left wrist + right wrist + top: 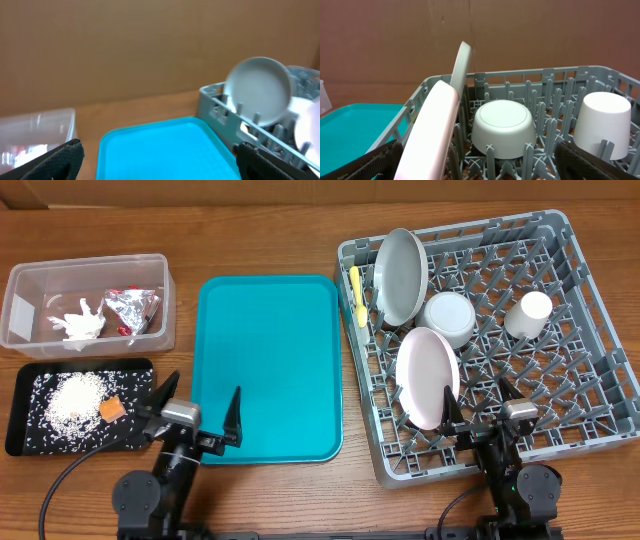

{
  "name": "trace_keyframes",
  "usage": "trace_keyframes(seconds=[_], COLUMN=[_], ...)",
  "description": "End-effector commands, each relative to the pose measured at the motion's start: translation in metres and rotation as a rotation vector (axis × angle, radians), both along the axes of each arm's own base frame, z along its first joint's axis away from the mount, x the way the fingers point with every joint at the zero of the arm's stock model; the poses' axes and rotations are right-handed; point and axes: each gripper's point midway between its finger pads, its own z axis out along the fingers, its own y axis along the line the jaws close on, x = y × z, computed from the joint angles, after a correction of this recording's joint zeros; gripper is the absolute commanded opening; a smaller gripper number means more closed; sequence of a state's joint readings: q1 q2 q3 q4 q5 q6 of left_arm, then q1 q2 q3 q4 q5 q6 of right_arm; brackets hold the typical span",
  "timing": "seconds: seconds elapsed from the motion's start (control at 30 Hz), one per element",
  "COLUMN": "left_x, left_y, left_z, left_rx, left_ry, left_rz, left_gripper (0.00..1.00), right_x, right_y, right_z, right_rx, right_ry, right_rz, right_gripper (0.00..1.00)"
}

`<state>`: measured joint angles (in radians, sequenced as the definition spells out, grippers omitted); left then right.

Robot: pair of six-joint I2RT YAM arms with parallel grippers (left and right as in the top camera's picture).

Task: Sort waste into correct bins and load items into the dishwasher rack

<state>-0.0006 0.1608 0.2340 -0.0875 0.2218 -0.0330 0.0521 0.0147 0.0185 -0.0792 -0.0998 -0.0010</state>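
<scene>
The dishwasher rack (570, 370) is a large square crate of grey moulded plastic with a lattice floor of upright pegs, at the right of the wooden table (260, 230).

- The round grey-white plate (402, 275) stands on edge at the rear left of the rack.
- The round pinkish-white plate (427, 377) stands on edge nearer the front.
- The small white bowl (447, 318) sits upside down between the two plates.
- The small white cup (529, 314) sits upside down to the right of the bowl.
- The slim yellow utensils (357, 295) lie along the left wall.

The clear plastic tub (20, 330), at the rear left of the table, holds the crumpled white napkin (82, 322), the crumpled silver foil wrapper (135, 307) and a red sachet (124, 329) partly hidden beside the foil. In front of the tub, the shallow black tray (138, 380) holds loose white rice grains (75, 400) and the small orange cube (112, 410). A flat, glossy teal serving tray (270, 360) with rounded corners lies between the bins and the rack.

The left gripper (207, 383) is raised at the front edge, over the near left corner of the teal tray. Its black fingers are spread fully apart and grasp nothing. The right gripper (477, 390) sits over the front of the rack, just beside the pinkish-white plate. Its fingers are likewise spread wide and empty.
</scene>
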Motion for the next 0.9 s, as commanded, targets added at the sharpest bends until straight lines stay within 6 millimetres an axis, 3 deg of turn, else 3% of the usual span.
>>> trace_keyframes(seconds=[0.0,0.1,0.37,0.87], left_x=[0.004,0.005,0.005,0.005], left_y=[0.028,0.037,0.038,0.037], left_z=[-0.018,-0.037,-0.074,-0.074], left_rx=[-0.188,-0.217,-0.188,-0.132], left_ry=[0.033,0.04,0.083,0.078], left_rz=[0.169,0.227,0.232,0.226], left_gripper=[1.0,1.0,1.0,1.0], right_x=[0.0,0.0,0.0,0.0], right_y=[-0.003,-0.003,-0.003,-0.003], right_z=[-0.002,-0.002,-0.002,-0.002], right_rx=[-0.003,-0.003,-0.003,-0.003], right_ry=[-0.006,-0.005,-0.006,-0.006], right_rz=[-0.016,-0.016,-0.016,-0.016], right_gripper=[1.0,1.0,1.0,1.0])
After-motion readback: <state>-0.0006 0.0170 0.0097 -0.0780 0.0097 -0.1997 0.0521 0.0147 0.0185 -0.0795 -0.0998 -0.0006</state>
